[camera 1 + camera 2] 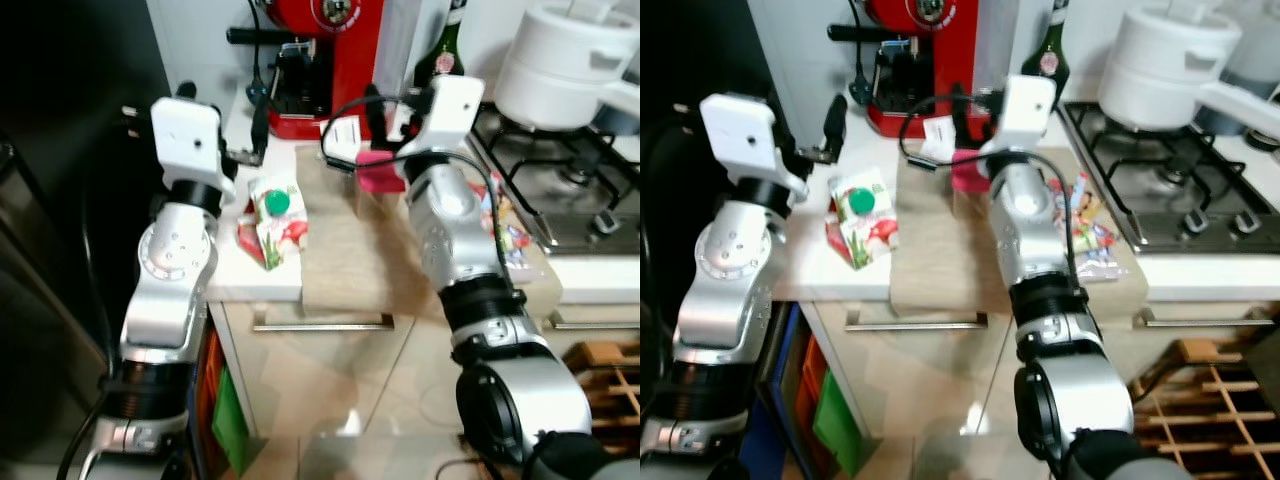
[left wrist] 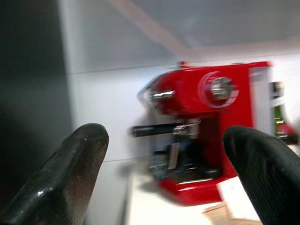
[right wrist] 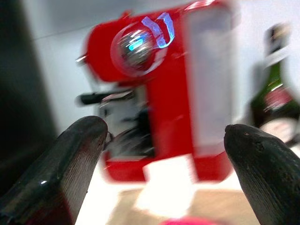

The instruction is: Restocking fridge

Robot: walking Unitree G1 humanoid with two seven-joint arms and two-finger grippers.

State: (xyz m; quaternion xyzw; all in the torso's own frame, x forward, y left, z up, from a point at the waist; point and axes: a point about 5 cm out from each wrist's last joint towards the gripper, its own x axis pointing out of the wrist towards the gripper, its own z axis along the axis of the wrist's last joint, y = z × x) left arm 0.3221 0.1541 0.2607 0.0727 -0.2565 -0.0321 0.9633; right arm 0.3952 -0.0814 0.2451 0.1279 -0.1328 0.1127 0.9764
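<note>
Reaching toward the bench (image 1: 330, 262), you hold both the left pincer (image 2: 164, 178) and right pincer (image 3: 164, 164) apart and empty, so next lower one around the carton (image 1: 277, 220), seemingly juice, lying near its edge.

White counter (image 1: 250, 275), beige drawer fronts (image 1: 320, 365), gas hob (image 1: 575, 190), glossy tiled floor (image 1: 400, 450)

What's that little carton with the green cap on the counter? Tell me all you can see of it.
The carton looks like printed cardboard, white with red fruit pictures and green touches, and has a round green screw cap on its upper face. It lies tilted on the white countertop, beside a beige mat, in front of the red coffee machine. Neither end effector touches it.
</note>
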